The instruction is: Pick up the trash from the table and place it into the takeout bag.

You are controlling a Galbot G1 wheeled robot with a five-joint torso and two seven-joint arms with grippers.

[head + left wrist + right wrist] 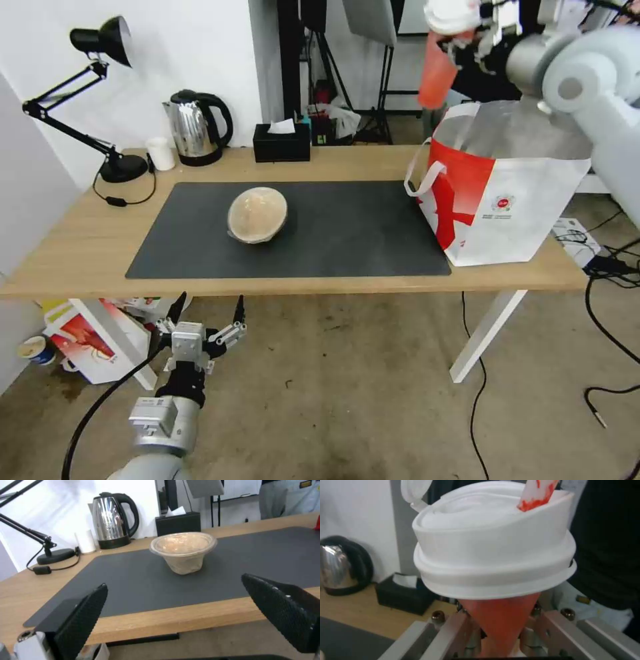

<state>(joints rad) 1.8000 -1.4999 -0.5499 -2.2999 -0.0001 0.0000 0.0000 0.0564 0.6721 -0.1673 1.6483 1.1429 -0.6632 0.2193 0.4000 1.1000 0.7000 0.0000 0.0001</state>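
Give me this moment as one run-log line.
right gripper: shut on red cup, above takeout bag | left gripper: open, below table edge | beige-brown bowl: on mat

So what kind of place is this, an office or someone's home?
Probably a lab or studio staged as an office break corner: light stands crowd the space behind the table, loose cables trail over bare concrete, and a kettle and desk lamp dress the tabletop.
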